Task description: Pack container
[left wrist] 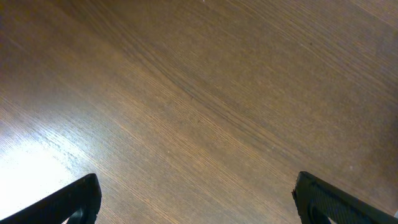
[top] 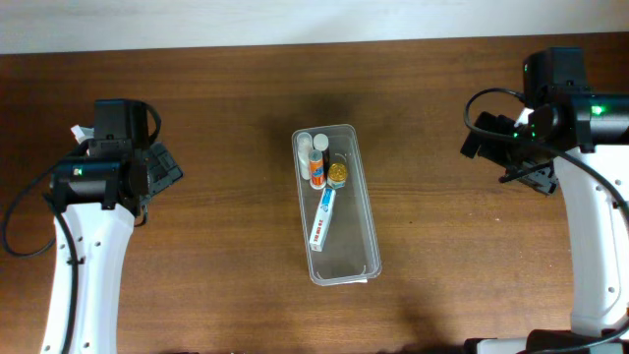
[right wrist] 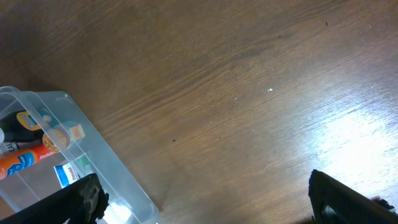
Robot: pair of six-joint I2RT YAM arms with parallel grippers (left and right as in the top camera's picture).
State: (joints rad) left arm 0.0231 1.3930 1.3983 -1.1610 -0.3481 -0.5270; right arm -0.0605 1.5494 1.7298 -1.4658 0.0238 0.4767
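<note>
Overhead: the long, clear plastic rectangular container (top: 350, 258) lay mid-bench (top: 226, 246), its long axis running 12 to 6 o'clock, tipped slightly toward 5.

Left wrist: the left end effector (left wrist: 196, 186) gaped apart over bare wood.

Right wrist: the right end effector (right wrist: 204, 190) was spread apart, with the container at 8 o'clock.

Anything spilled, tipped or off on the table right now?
Nothing stands out. The container sits flat on the table, slightly skewed, with the bottles and carton inside it. Nothing has spilled. The left gripper and right gripper are open, empty and clear of it.
</note>
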